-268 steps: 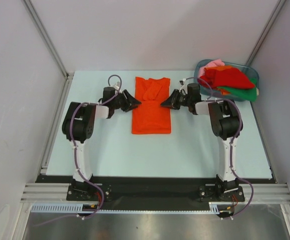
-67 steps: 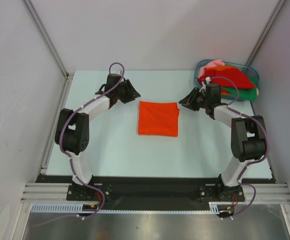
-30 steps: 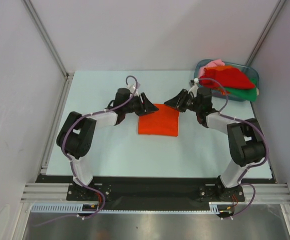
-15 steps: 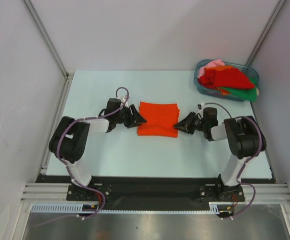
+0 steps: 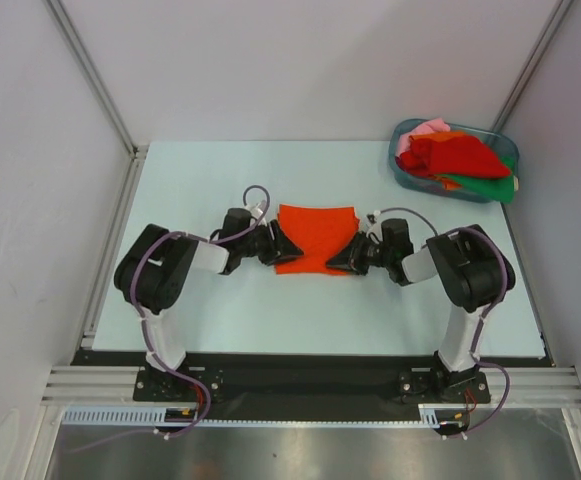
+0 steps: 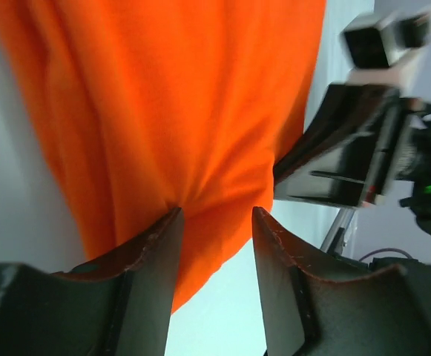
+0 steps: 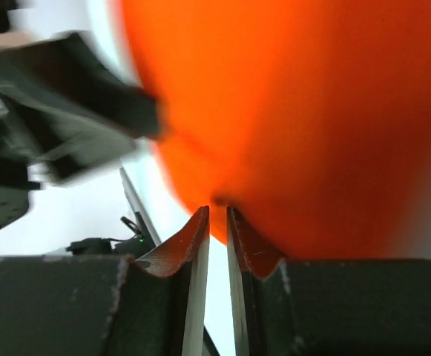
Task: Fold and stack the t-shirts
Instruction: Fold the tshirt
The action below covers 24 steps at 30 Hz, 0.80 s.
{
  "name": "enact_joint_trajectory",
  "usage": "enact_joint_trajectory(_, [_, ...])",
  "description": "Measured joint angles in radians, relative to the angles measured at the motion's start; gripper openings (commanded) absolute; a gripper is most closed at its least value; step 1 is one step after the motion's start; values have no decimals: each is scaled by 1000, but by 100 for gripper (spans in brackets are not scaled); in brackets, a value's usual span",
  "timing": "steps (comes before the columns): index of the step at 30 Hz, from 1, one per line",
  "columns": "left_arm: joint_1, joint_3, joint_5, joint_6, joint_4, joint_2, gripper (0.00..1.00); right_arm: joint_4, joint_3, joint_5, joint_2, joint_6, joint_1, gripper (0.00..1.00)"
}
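Observation:
A bright orange t-shirt (image 5: 315, 235), folded to a rough square, lies in the middle of the table. My left gripper (image 5: 286, 245) is low at its left side. In the left wrist view the shirt (image 6: 178, 96) fills the frame; the left gripper (image 6: 215, 211) is partly open, with the cloth's edge between the jaws and creased at one fingertip. My right gripper (image 5: 339, 263) is low at the shirt's near right corner. In the right wrist view the right gripper (image 7: 217, 209) is almost closed, its tips resting on the shirt (image 7: 297, 104). More t-shirts (image 5: 460, 157), red, pink, orange and green, are heaped at the back right.
The heaped shirts lie in a bluish translucent tub (image 5: 405, 172) at the back right corner. The pale table (image 5: 200, 310) ends at a metal rail on the left and a black bar in front. Grey walls stand close on both sides.
The long shirt became a square. Both grippers came down from its far end to its sides and moved in onto its near corners. The right jaws stayed almost closed.

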Motion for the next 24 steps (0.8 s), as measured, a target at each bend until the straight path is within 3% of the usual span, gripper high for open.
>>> enact_joint_trajectory(3, [26,-35,-6,18,1,-35,52,27,-84,-56,20,13,-72,20])
enact_joint_trajectory(6, [36,-44,-44,65,-107,-124,54,-25,-113,-62,-49,-31,-132,21])
enact_joint_trajectory(12, [14,8,-63,80,-186,-226,54,-188,1,-32,-178,-112,-158,22])
enact_joint_trajectory(16, [-53,97,-45,48,-116,-133,52,-187,179,-28,-112,-106,-156,22])
enact_joint_trajectory(24, [-134,144,28,-121,183,179,48,-117,436,-13,209,-60,-163,21])
